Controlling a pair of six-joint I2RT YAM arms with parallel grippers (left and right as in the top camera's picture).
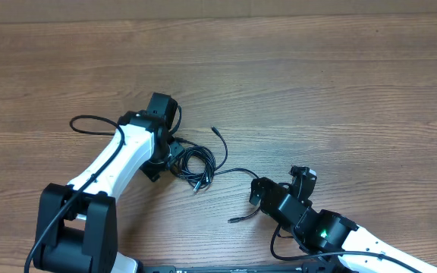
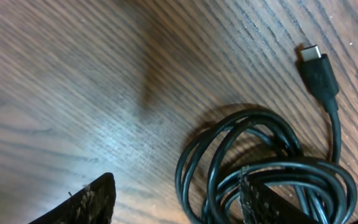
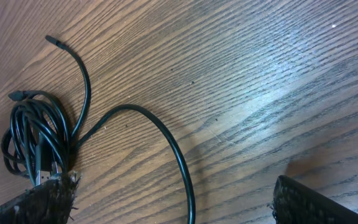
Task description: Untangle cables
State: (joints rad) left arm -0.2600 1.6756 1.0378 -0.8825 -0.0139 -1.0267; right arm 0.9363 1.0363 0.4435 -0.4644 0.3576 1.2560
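Because the thin black cables (image 2: 253, 114) lie tangled, your left gripper (image 2: 176, 183) and right gripper (image 3: 176, 186) hang open, holding nothing.

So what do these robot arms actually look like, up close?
Both are white tubes with chunky black joints. The left arm has a blocky black base and a black cable looped along it. The right arm shows a small green light. Each ends in two flat, dark, rough-looking fingers.

The cables (image 1: 197, 161) lie on the table (image 1: 317, 76), just right of the left end effector (image 1: 171, 158).
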